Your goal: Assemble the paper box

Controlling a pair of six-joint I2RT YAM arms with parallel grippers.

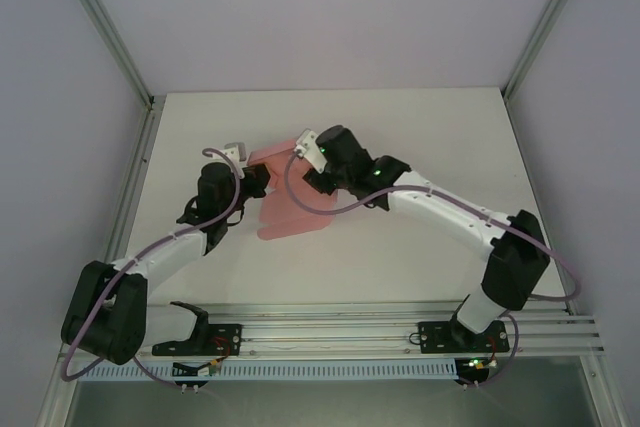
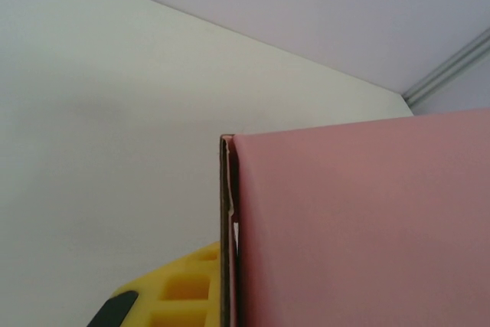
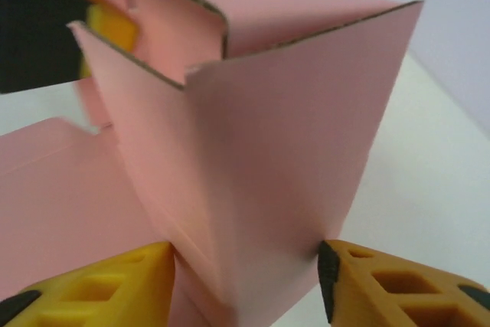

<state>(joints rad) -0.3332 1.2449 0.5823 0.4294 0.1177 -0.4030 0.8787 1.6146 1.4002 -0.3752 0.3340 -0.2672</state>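
Right gripper straddles a folded box panel, fingers spread; left gripper pinches the box edge above the counter.

top: overhead, far | wrists: close, sharing paper box

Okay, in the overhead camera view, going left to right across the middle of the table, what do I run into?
Left arm's gripper, shut on the pink card → paper box, partly folded, part of it flat on the table → right gripper, its yellow fingers on either side of a raised panel → the right arm running back to its base.
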